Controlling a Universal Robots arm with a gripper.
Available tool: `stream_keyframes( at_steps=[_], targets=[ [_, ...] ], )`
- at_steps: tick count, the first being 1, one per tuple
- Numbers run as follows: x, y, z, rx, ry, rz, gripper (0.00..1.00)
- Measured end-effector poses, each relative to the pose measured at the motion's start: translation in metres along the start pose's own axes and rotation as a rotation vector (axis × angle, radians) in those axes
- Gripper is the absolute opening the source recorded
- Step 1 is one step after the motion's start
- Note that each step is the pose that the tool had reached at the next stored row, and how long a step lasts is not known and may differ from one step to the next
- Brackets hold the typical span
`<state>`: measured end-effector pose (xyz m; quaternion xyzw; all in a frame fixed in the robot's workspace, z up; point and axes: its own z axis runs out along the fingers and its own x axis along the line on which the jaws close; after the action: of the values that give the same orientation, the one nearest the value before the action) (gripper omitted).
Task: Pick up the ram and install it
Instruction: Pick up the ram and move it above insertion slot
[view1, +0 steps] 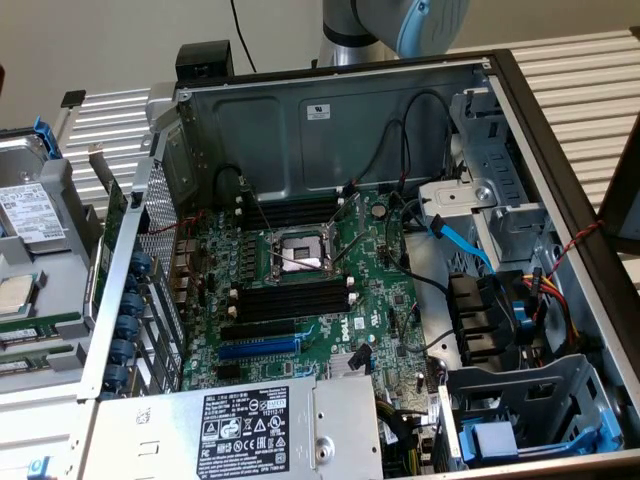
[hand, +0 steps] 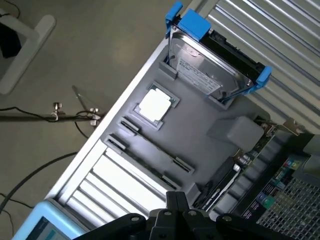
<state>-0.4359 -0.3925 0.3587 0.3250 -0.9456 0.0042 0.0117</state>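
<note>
A green ram stick (view1: 45, 322) lies along a grey parts tray (view1: 60, 255) at the exterior view's left, outside the computer case; a second green strip (view1: 30, 352) sits just below it. In the wrist view my gripper (hand: 176, 197) hangs over that tray (hand: 210, 115), fingers shut with nothing between them. Two long narrow holders (hand: 157, 146) run across the tray below the gripper; I cannot tell whether sticks stand in them. The motherboard's black memory slots (view1: 290, 300) lie beside the CPU socket (view1: 298, 252).
The tray also carries a hard drive in blue brackets (hand: 210, 70) and a CPU chip (hand: 156, 106). The open case has a blue expansion slot (view1: 258, 348), loose cables (view1: 450, 240), a drive cage (view1: 520, 410) and a power supply (view1: 250, 425). The arm (view1: 400, 20) stands behind the case.
</note>
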Motion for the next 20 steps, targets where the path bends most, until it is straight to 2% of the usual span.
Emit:
stream_keyframes(
  at_steps=[20],
  targets=[
    [0.0, 0.0, 0.001, 0.009, -0.0001, -0.363, 0.11]
  ],
)
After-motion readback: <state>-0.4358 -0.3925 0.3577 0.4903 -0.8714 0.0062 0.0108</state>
